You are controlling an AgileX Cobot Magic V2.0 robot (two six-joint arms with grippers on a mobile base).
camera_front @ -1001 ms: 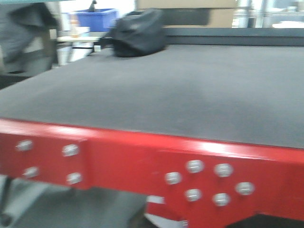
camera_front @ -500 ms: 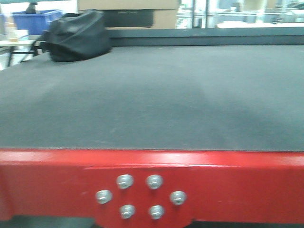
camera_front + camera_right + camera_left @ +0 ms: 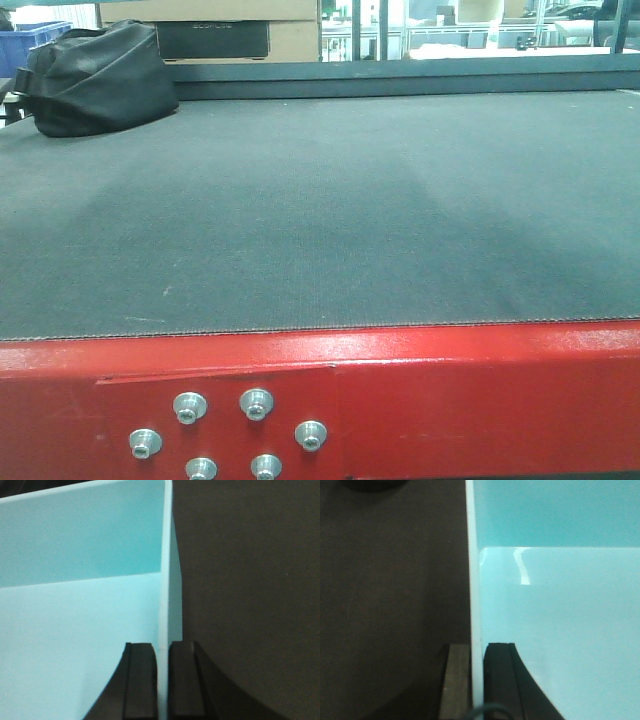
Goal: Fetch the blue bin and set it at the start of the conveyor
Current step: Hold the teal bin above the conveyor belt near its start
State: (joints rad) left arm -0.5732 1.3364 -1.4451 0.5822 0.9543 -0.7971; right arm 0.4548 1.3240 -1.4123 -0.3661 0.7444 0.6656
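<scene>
Clamping one wall each, my left gripper (image 3: 477,652) and right gripper (image 3: 162,650) hold the blue bin (image 3: 560,630) between them. Fetching looks done. Dark surface beside the bin is probably the conveyor start (image 3: 320,200); touchdown I can't confirm, so lowering and release remain.

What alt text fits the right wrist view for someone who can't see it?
The right end effector pinches the thin side wall of the blue bin, one black finger inside the tub and one outside. The bin's pale turquoise interior fills the left of the frame; a dark textured surface fills the right.
</scene>
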